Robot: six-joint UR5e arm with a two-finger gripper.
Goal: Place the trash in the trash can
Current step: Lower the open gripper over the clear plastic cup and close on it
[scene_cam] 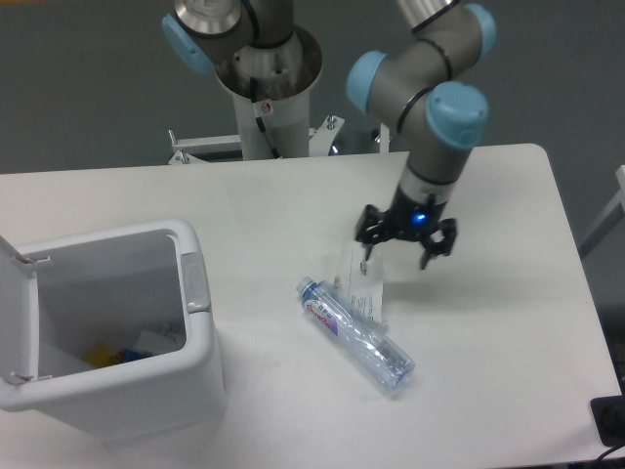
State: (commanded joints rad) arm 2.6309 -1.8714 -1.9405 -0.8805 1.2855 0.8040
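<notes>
A clear plastic bottle (354, 335) with a pale blue cap and red-blue label lies on its side near the middle of the white table (293, 205). Just behind it lies a thin whitish wrapper (362, 280) with dark print, touching the bottle. My gripper (403, 248) hangs open above the wrapper's right edge, fingers pointing down, nothing between them. The trash can (107, 327), a white boxy bin with its lid flipped open, stands at the front left; some yellow and blue bits show inside.
The arm's grey base column (269, 93) rises behind the table's far edge. A dark object (610, 420) sits at the front right corner. The table's right edge runs well off to the gripper's right.
</notes>
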